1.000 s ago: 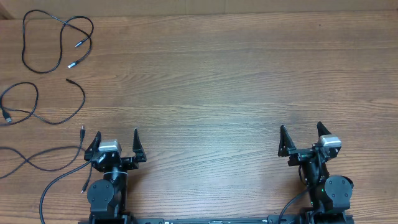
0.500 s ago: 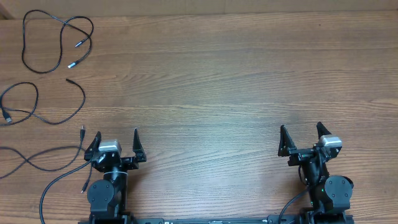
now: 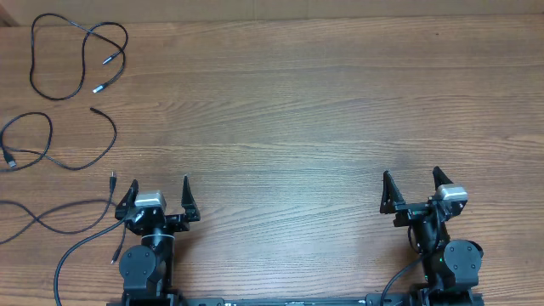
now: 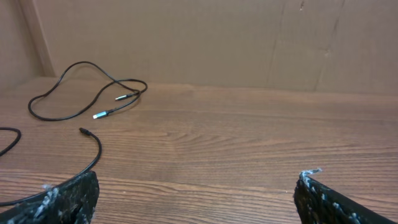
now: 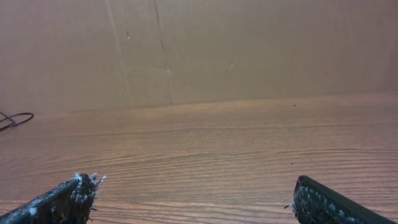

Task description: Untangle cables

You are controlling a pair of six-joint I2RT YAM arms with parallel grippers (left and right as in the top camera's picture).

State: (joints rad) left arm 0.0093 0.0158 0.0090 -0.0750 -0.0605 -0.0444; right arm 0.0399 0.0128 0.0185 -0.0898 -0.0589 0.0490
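Three thin black cables lie apart at the table's left. The far one [image 3: 99, 87] forms a loop with two silver tips and also shows in the left wrist view [image 4: 101, 115]. A second cable [image 3: 114, 132] curves toward the left edge; its plug end [image 4: 98, 146] lies just ahead of my left finger. A third cable [image 3: 111, 177] runs from beside my left gripper off the left edge. My left gripper [image 3: 160, 184] [image 4: 196, 180] is open and empty near the front edge. My right gripper [image 3: 411, 174] [image 5: 194, 182] is open and empty at the front right, far from the cables.
Bare wooden tabletop [image 3: 289, 110] stretches between and beyond both grippers. A brown cardboard wall [image 5: 249, 43] stands along the far edge. A bit of black cable [image 5: 15, 118] shows at the far left of the right wrist view.
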